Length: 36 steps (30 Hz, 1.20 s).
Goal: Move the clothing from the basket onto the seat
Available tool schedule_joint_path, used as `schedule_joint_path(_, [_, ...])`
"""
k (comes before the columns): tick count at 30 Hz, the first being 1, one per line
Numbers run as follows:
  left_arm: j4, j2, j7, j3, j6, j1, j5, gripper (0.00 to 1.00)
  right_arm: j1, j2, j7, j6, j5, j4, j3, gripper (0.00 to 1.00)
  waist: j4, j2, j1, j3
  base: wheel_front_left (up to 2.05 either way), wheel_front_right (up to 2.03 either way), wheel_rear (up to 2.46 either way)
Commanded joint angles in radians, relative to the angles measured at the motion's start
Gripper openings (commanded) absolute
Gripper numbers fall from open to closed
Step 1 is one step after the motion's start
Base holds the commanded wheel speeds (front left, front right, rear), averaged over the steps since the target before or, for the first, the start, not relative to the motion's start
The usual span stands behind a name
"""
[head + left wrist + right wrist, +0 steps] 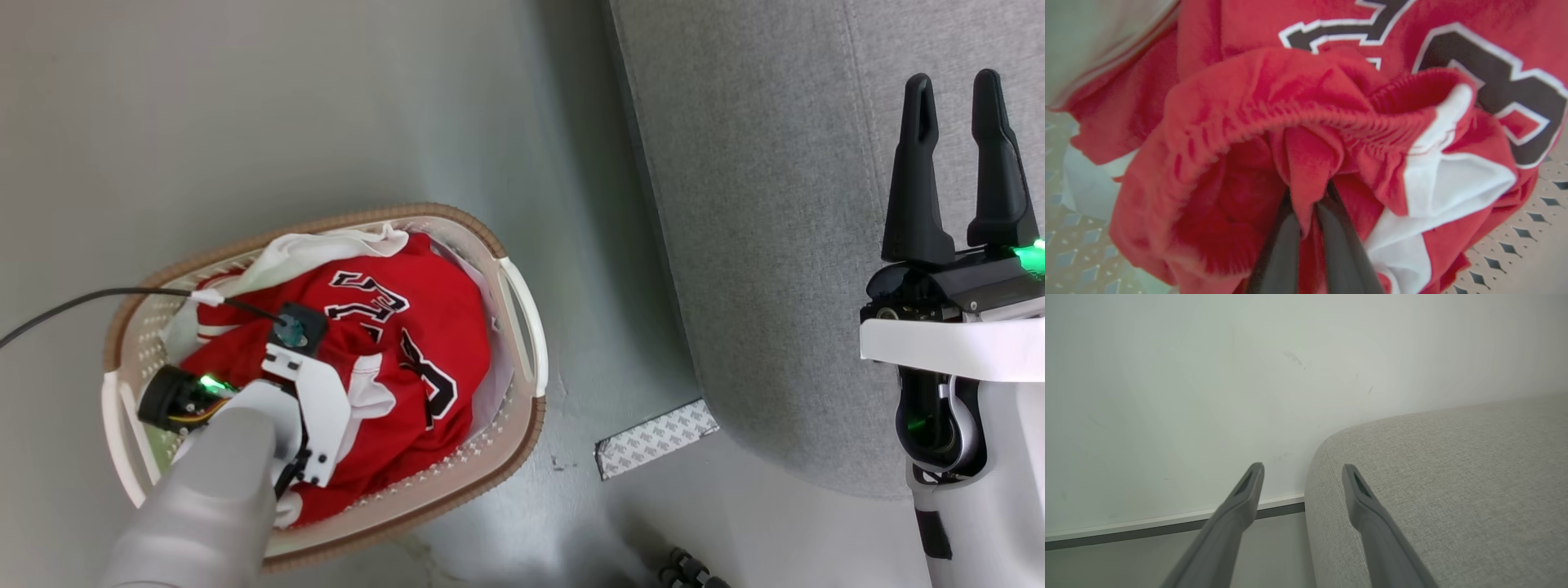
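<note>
Left gripper clamped on red fold of clothing; pile sits in basket, beside seat. Right gripper agape, empty, over seat. I'd lift straight up, slowly, clearing rim; fold looks thin, may slip.

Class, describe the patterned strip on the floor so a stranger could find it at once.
Start at the grey sofa on the right. By its rounded corner, between it and the laundry basket, a small pale strip lies flat on the floor. Unlike the plain floor, it bears a repeating print.
</note>
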Motion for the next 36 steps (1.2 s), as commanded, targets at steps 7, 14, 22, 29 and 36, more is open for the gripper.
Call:
schedule_joint_path(7, [0.004,-0.025,-0.062,-0.002,-0.006,0.046,-0.042,0.00,-0.003,0.002,0.000,-0.002,-0.012,0.015,0.001,1.00,0.030,0.0000,-0.0001,-0.095,0.00,0.00,0.00])
schedule_joint_path(14, [-0.002,-0.080,-0.148,-0.011,-0.008,0.121,-0.098,0.00,0.050,-0.015,0.000,-0.002,-0.027,0.028,-0.008,1.00,0.083,0.0000,-0.0001,-0.266,0.00,0.00,0.00])
schedule_joint_path(22, [-0.095,-0.116,-0.246,-0.089,-0.008,0.212,-0.229,0.00,0.128,-0.064,0.000,-0.002,-0.026,0.057,-0.015,1.00,0.167,0.0000,-0.0001,-0.457,0.00,0.00,0.00])
schedule_joint_path(29, [-0.268,-0.118,-0.285,-0.204,-0.008,0.282,-0.402,0.00,0.195,-0.103,0.000,-0.002,-0.024,0.085,-0.006,1.00,0.237,0.0000,-0.0001,-0.609,0.00,0.00,0.00])
schedule_joint_path(36, [-0.435,-0.114,-0.314,-0.255,-0.008,0.290,-0.530,0.00,0.277,-0.130,0.000,-0.002,-0.012,0.095,0.001,1.00,0.302,0.0000,-0.0001,-0.735,0.00,0.00,0.00])
